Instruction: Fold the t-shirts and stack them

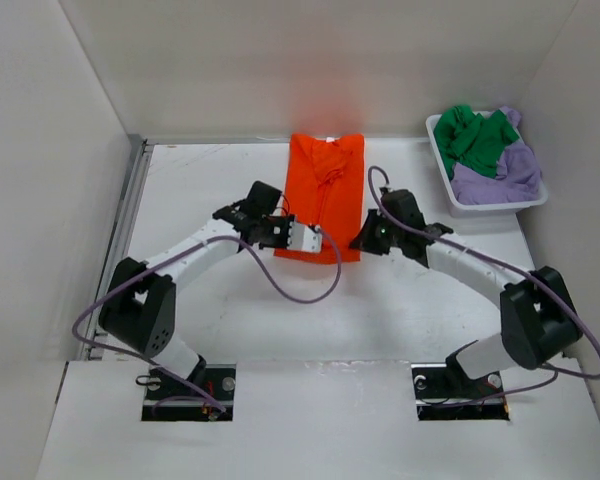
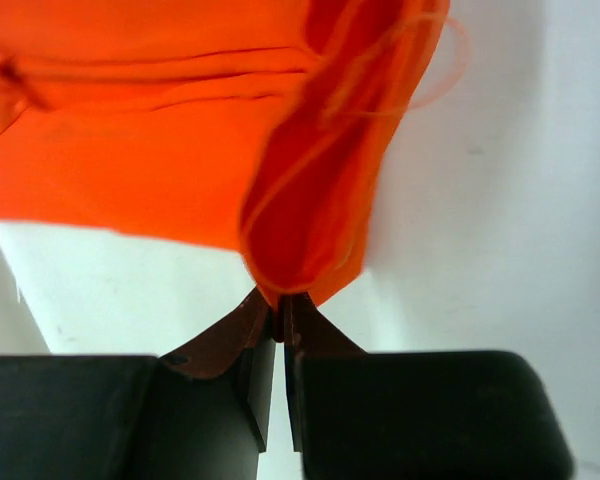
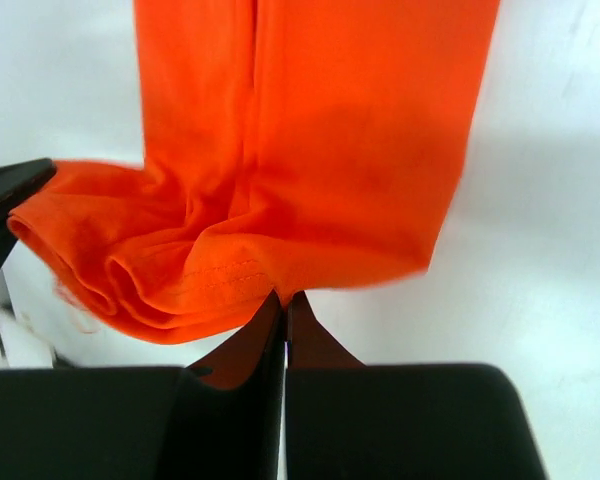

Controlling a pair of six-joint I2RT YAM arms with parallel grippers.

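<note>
Top external view showed the orange t-shirt lying along 12–6 o'clock; left tool and right tool each clamped its 6 o'clock hem.

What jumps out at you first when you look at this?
The bright orange t-shirt stands out, lying as a long folded strip toward the back of the white table. The left gripper and the right gripper each pinch its near edge. At the back right, a white basket holds a crumpled green t-shirt and a lavender t-shirt.
</note>
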